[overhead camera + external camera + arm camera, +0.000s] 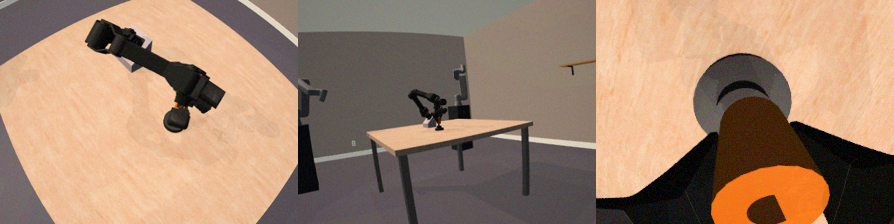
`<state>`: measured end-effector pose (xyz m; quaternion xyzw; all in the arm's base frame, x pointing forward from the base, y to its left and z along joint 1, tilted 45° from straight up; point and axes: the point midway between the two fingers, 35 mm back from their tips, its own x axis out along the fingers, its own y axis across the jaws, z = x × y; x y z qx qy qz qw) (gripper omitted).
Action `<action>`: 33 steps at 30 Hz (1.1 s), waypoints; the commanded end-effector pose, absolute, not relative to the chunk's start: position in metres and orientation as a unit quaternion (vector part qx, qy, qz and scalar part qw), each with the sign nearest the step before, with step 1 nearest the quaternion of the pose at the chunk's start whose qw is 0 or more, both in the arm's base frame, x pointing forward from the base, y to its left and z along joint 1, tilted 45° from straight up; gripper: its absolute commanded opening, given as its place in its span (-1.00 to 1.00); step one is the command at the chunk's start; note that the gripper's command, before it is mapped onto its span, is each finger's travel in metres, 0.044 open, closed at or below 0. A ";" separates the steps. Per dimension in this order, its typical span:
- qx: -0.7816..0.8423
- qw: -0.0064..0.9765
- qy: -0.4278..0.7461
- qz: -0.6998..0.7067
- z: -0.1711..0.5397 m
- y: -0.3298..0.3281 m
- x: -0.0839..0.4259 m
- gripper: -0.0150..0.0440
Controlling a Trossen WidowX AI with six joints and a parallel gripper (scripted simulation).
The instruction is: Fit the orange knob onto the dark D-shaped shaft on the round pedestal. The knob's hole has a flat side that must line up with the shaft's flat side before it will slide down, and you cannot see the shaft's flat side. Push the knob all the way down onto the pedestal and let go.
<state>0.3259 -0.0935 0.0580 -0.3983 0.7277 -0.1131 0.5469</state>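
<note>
The orange knob (176, 105) (439, 120) (756, 150) is between the fingers of my gripper (438, 117) (754, 133), which is shut on it. In the wrist view the knob's bright end face and its D-shaped hole point toward the camera, with the flat side at the right. The round dark pedestal (166, 122) (439, 128) (707, 97) stands on the table. In the exterior view the knob is above the pedestal's base, with a narrow dark part between them. The knob hides the shaft in the wrist view, so I cannot tell whether the shaft is in the hole.
The wooden table (93, 144) (401, 141) (646, 40) bears a pale grey block (131, 66) (428, 124) by the arm's base. The arm reaches over the table in the top view. Other grey robot arms stand beyond the table in the exterior view.
</note>
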 end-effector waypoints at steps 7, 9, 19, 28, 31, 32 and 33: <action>-0.399 0.548 0.727 -0.112 0.057 -0.094 0.326 -0.49; -0.399 0.548 0.727 -0.112 0.057 -0.094 0.325 -0.49; -0.399 0.548 0.727 -0.112 0.055 -0.092 0.320 -0.49; -0.399 0.548 0.727 -0.112 0.055 -0.090 0.321 -0.49; -0.399 0.548 0.727 -0.112 0.055 -0.090 0.321 -0.49; -0.399 0.548 0.727 -0.112 0.055 -0.090 0.322 -0.49; -0.399 0.548 0.727 -0.112 0.055 -0.090 0.322 -0.49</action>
